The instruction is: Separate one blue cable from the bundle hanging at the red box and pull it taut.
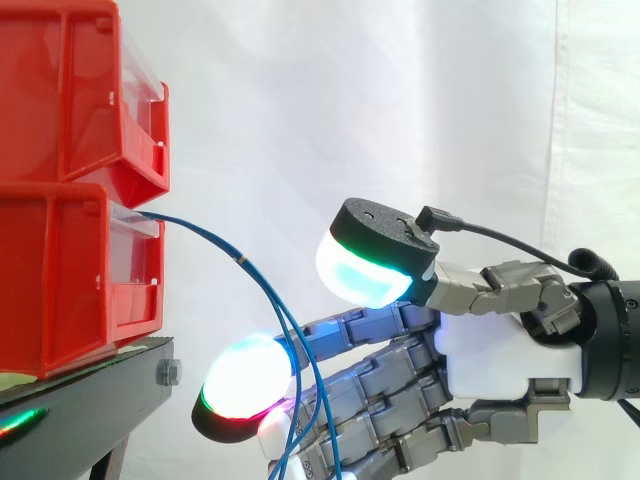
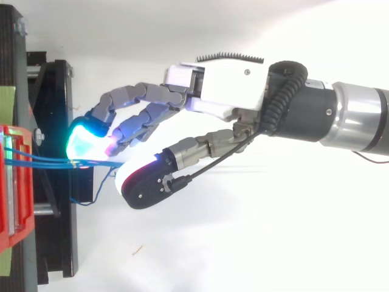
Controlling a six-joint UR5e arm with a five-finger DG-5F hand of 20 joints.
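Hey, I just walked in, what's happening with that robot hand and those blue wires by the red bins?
The robot's hand reaches in from the right to the blue cables hanging from the lower red bin on the black stand. Its fingers are extended among the strands, thumb held apart above. The cables droop slack, so none looks separated or taut yet.

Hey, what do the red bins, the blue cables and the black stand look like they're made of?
Red bins: moulded plastic, glossy, judging by the sheen and ribbed walls.
Blue cables: thin flexible sheath, probably plastic or rubber; they hang in smooth curves.
Black stand: perhaps painted metal, given the bolt; hard to be sure.
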